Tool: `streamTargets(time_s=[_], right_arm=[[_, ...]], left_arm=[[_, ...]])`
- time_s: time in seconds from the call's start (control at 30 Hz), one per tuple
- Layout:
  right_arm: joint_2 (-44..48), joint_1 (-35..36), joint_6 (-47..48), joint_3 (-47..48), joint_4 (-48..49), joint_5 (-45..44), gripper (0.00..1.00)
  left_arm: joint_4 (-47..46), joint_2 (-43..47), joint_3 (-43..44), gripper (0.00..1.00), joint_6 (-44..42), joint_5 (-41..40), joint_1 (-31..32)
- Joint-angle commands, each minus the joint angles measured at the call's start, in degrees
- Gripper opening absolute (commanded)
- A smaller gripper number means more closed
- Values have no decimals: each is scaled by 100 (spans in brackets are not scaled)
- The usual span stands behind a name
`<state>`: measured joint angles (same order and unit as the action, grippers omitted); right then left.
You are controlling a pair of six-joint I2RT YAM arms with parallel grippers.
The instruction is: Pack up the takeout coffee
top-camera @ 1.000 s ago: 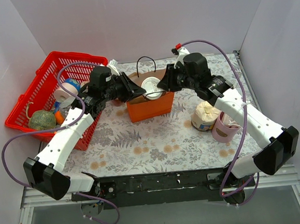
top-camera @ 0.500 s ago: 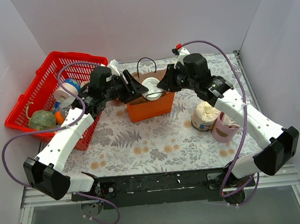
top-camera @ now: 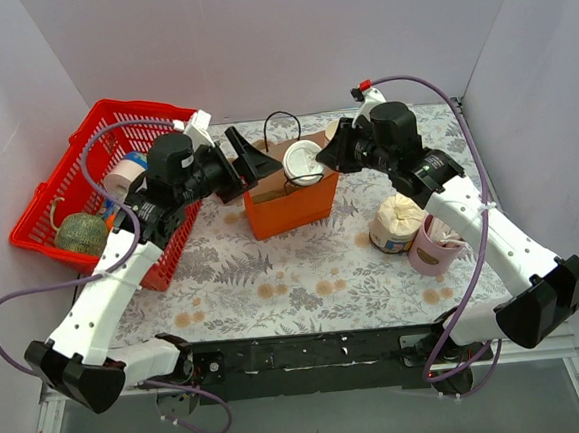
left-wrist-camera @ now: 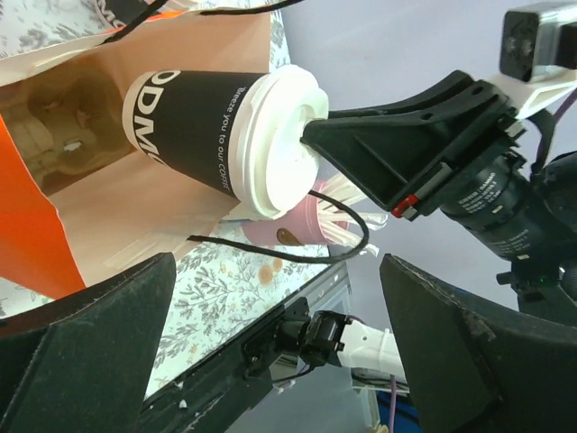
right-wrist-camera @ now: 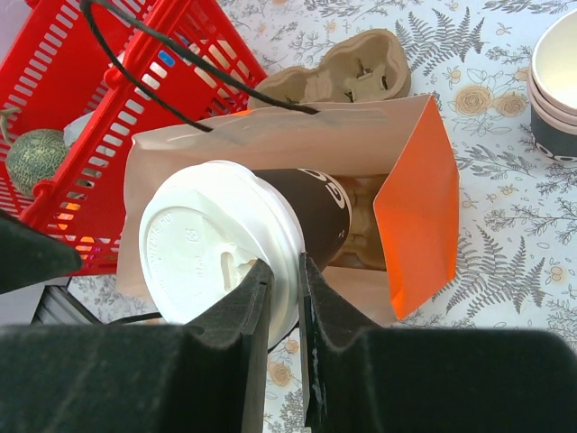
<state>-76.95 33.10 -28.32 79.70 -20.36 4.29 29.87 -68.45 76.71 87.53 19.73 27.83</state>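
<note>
The takeout coffee (right-wrist-camera: 315, 209), dark-bodied with a white lid (right-wrist-camera: 212, 253), lies tilted in the mouth of the orange paper bag (right-wrist-camera: 416, 203), lid end sticking out. My right gripper (right-wrist-camera: 284, 266) is shut on the lid's rim. From above, the coffee (top-camera: 302, 161) shows at the top of the bag (top-camera: 291, 206), with the right gripper (top-camera: 327, 157) at its right. My left gripper (top-camera: 245, 172) stands open just left of the bag, holding nothing. In the left wrist view the coffee (left-wrist-camera: 194, 126) lies beyond the wide-apart left gripper (left-wrist-camera: 279, 266), pinched by the right gripper (left-wrist-camera: 315, 135).
A red basket (top-camera: 63, 209) with a green ball (top-camera: 80, 231) and other items stands at the left. A cardboard cup carrier (right-wrist-camera: 352, 70) lies behind the bag, and stacked lidless cups (right-wrist-camera: 554, 90) stand beside it. A cream bundle (top-camera: 394, 223) and pink cup (top-camera: 433, 249) sit at the right.
My left gripper has opened and drawn back to the left, away from the bag. The right gripper still pinches the lid and has shifted slightly right with the coffee.
</note>
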Motion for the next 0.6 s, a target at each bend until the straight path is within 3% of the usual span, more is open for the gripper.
streamTargets(time_s=[0.0, 0.13, 0.37, 0.57], right_arm=[[145, -32, 19, -42, 348, -60, 11], [92, -49, 45, -7, 392, -60, 11], [110, -58, 116, -42, 410, 1, 11], [189, -58, 405, -77, 313, -104, 12]], left_arm=[[571, 297, 502, 98, -332, -880, -6], [1327, 200, 696, 98, -447, -2320, -6], [1513, -353, 433, 97, -420, -2561, -6], [1233, -608, 389, 75, -403, -2737, 20]])
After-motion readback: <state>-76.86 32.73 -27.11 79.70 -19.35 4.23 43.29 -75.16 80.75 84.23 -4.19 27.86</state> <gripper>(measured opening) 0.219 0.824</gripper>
